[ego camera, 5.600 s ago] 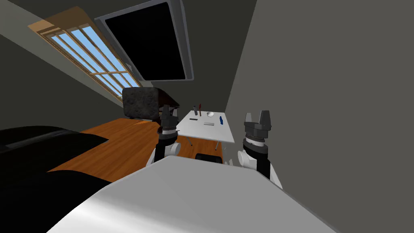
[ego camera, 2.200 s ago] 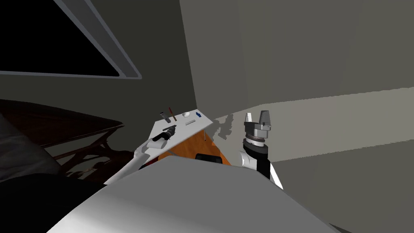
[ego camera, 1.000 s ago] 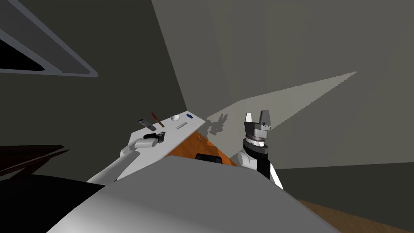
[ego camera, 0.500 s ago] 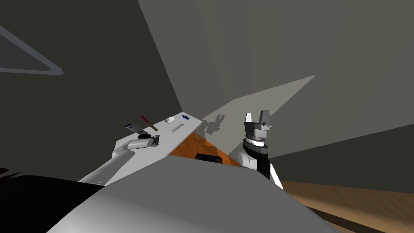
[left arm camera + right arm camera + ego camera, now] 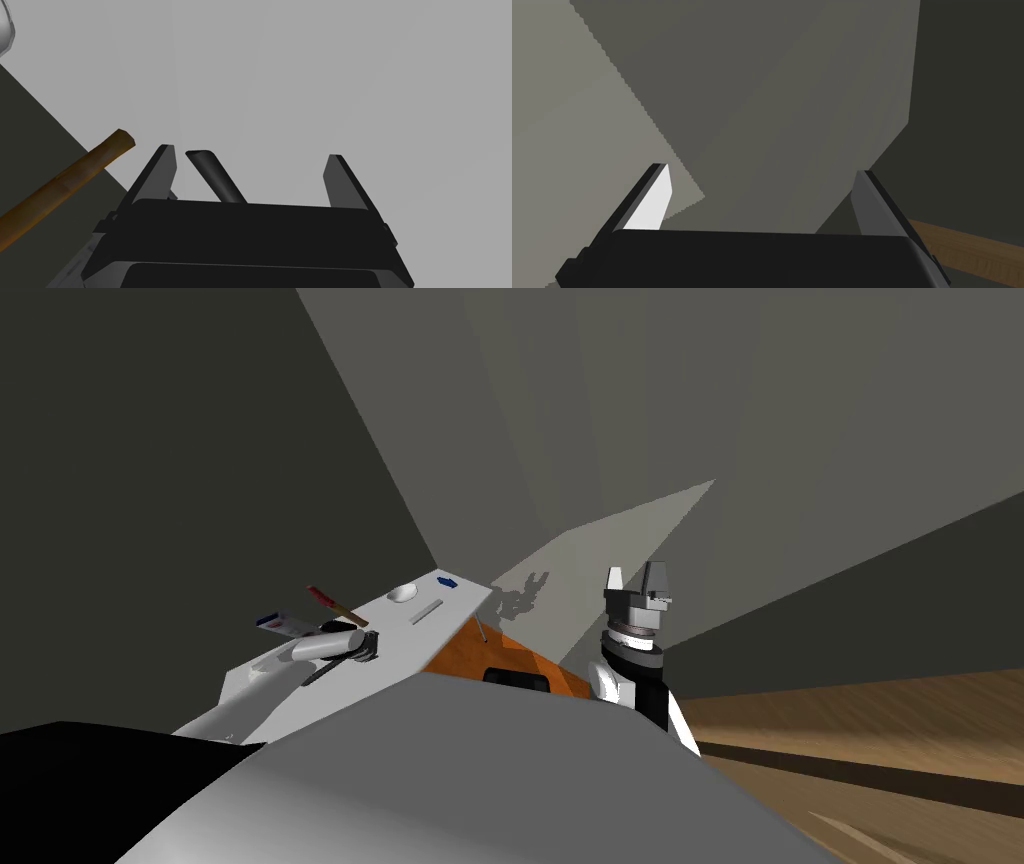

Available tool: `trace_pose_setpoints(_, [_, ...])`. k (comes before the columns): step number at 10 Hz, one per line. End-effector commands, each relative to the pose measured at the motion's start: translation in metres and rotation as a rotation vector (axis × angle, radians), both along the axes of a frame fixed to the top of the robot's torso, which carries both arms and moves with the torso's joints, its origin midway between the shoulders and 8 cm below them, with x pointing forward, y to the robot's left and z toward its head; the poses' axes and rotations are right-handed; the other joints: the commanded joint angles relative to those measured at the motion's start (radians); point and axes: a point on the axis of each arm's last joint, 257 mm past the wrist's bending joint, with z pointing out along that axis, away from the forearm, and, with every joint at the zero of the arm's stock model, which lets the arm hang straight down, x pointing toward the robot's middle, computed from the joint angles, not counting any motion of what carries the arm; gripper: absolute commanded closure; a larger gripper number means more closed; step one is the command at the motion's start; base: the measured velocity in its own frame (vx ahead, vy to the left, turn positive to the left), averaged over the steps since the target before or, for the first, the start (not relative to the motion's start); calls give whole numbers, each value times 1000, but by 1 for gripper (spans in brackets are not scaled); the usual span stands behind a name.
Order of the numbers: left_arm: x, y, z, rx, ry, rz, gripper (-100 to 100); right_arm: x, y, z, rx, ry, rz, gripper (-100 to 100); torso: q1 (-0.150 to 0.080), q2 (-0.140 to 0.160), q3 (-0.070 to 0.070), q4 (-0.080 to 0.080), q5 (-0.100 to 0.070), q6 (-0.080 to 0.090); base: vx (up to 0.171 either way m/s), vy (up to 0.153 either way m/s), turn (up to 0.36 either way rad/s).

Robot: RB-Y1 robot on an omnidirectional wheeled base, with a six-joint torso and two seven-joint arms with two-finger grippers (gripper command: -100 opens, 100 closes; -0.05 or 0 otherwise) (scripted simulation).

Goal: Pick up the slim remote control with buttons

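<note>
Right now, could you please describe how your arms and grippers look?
My left arm is a smooth light grey tube with a dark wrist. My right arm has white and black segments under a ringed grey collar. The left gripper and right gripper each carry two thin blades on a black box.

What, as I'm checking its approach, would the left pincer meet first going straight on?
Likely the dark remote, lying between the left pincer's open fingers, close to one, on the grey table; depth is unclear.

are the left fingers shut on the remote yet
No, the left fingers stand wide apart, with the dark slim remote lying between them on the pale table.
</note>
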Motion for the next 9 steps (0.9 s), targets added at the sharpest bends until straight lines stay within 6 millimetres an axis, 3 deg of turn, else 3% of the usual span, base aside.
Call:
trace_pose_setpoints(1, [-5,3,-4,-4,8,11,-100,0,0,0,0,0,0,0,0,0,0,0,0,0,-1,0,39])
trace_pose_setpoints(6, [-66,20,-8,-140,44,278,-100,0,0,0,0,0,0,0,1,-1,-1,0,0,1,9,33,-294])
trace_pose_setpoints(7, [-70,19,-9,-144,53,285,-100,0,0,0,0,0,0,0,1,-1,-1,0,0,2,13,36,-193])
trace_pose_setpoints(9, [-95,19,-9,-226,47,428,-100,0,0,0,0,0,0,0,1,-2,-1,0,0,2,24,48,-375])
